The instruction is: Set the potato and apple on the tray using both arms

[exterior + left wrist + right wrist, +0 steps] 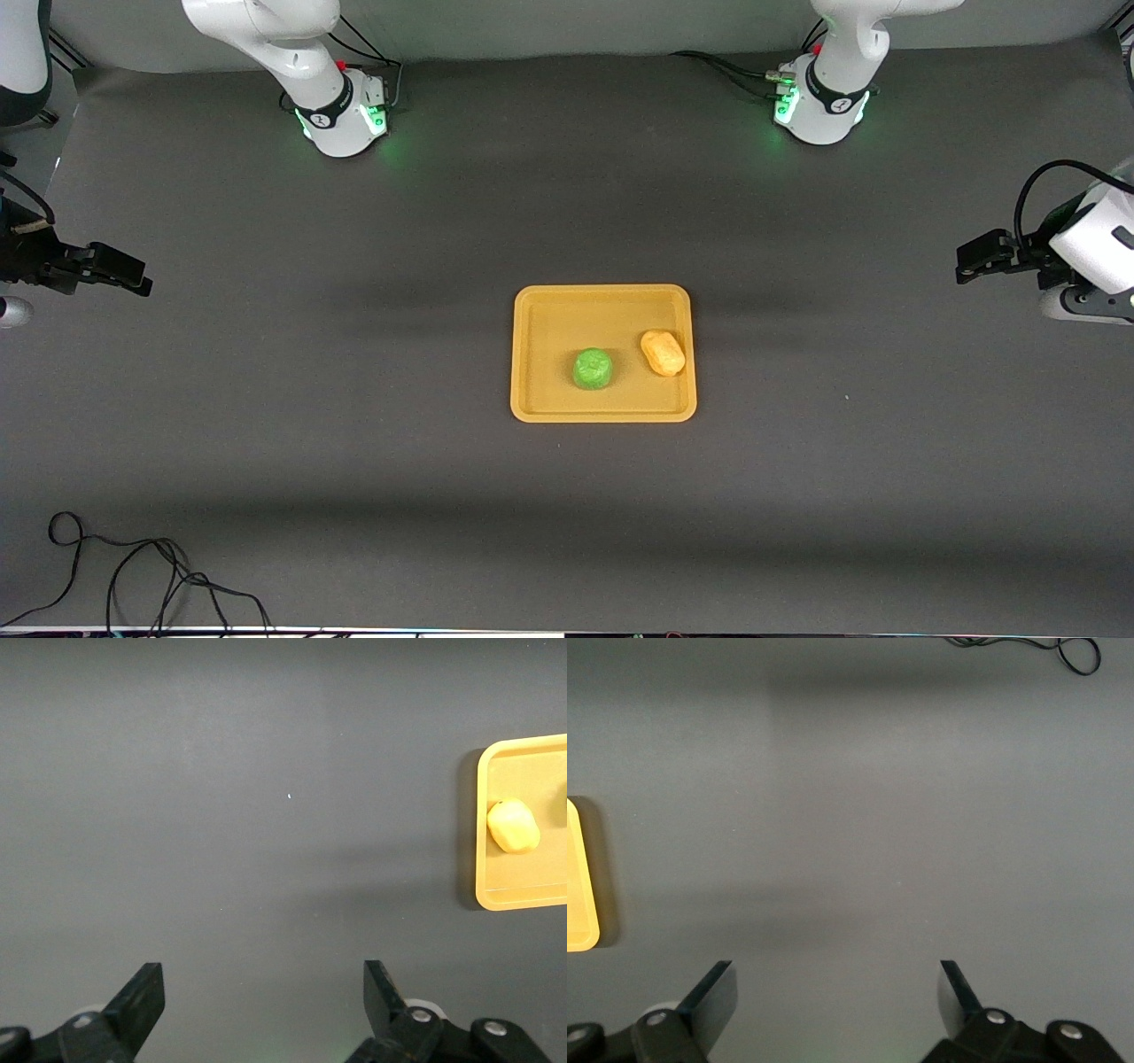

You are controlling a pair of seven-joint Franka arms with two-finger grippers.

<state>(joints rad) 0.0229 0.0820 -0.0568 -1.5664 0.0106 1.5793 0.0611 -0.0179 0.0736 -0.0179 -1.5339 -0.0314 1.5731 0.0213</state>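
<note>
1. The table (pixel 266 425), covered in dark grey cloth, carries the tray (pixel 540 354) about midway between its two ends and a little nearer the front-camera edge than the arm bases. A loose black cable (pixel 133 576) lies at the front-camera corner on the right arm's end.
2. The tray is flat, yellow-orange and low-rimmed, and it holds both fruits.
3. The left gripper (pixel 974 264) hangs over the left arm's end of the table, well apart from the tray. In the left wrist view its fingers (pixel 142 997) are spread wide with nothing between them.
4. The right gripper (pixel 124 270) hangs over the right arm's end of the table, also well apart from the tray. Its fingers (pixel 713 997) are likewise spread wide and empty.
5. The apple (pixel 593 369) sits in the tray, in the half nearer the front camera, just beside the potato.
6. The potato (pixel 663 353) lies in the tray, close to the rim on the left arm's end.
7. Judged from this layout, the placing looks complete. What remains is to keep both grippers clear of the tray, so that neither fruit is knocked or rolled over the low rim.
</note>
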